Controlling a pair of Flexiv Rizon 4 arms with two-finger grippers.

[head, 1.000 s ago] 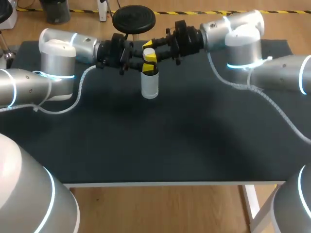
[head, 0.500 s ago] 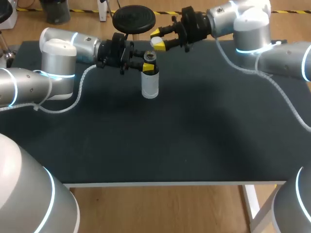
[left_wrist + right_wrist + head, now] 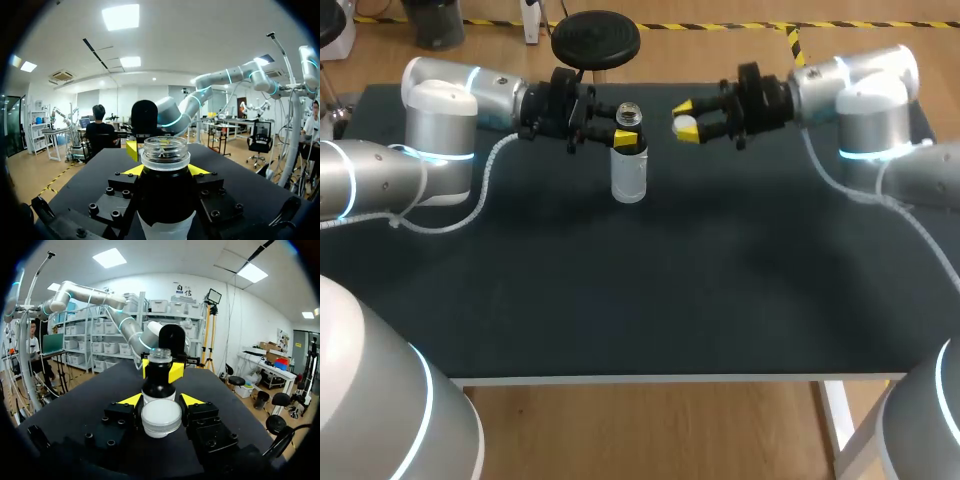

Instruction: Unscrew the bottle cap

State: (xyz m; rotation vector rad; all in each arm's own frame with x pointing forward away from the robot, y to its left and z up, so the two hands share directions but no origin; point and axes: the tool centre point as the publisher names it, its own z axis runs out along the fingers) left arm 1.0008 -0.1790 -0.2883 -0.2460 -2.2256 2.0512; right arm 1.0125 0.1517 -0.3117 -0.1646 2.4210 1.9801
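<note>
Upright bottle [image 3: 628, 178], mouth up, in left hand [image 3: 625, 136], cap [image 3: 688, 127] in right hand [image 3: 686, 121]

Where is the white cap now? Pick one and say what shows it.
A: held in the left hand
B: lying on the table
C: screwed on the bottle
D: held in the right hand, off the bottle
D: the cap is clamped in the right hand, apart from the bottle, whose mouth stands open while the left hand grips its neck.
</note>
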